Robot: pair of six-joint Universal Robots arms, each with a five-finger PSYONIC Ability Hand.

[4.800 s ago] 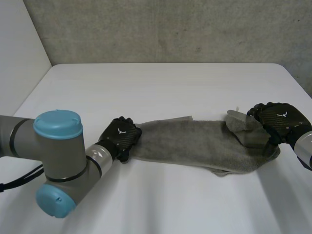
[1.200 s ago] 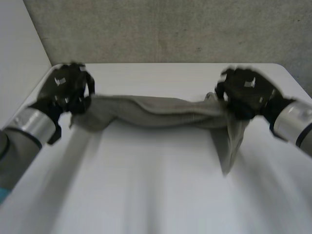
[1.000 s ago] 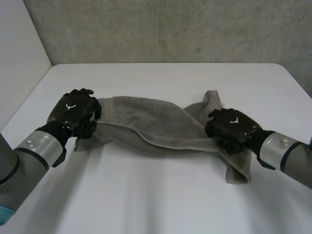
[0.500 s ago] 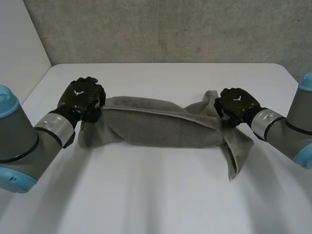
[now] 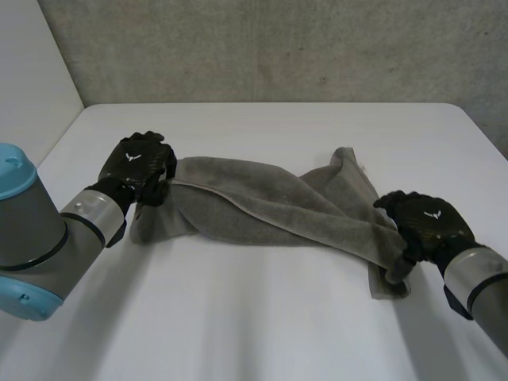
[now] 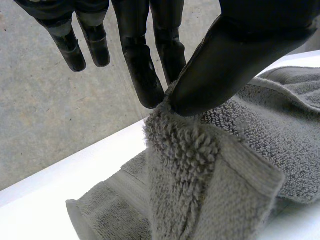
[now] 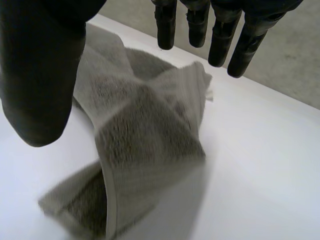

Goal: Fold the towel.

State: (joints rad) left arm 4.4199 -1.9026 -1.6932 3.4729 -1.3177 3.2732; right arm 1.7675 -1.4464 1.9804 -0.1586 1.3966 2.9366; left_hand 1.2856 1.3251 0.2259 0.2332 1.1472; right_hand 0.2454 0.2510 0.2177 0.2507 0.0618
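**Right hand has come forward and opened; the towel is still twisted**

Compared with half a second before, the right hand (image 5: 423, 225) has moved toward the near edge of the table (image 5: 262, 333). It drew its end of the towel (image 5: 262, 208) along, so the towel now lies obliquely between the left hand (image 5: 136, 164) and the right one. The left hand stayed almost in place. We judge that no clean fold is made yet, because the cloth is bunched and twisted, with one corner pointing to the back.

From the head view we cannot read the grasps. The left wrist view shows the thumb (image 6: 225, 55) and a finger pinching the towel's edge. The right wrist view shows straight fingers (image 7: 218, 40) well apart from the thumb. The towel's end lies under the palm and, as far as we see, is not pinched.
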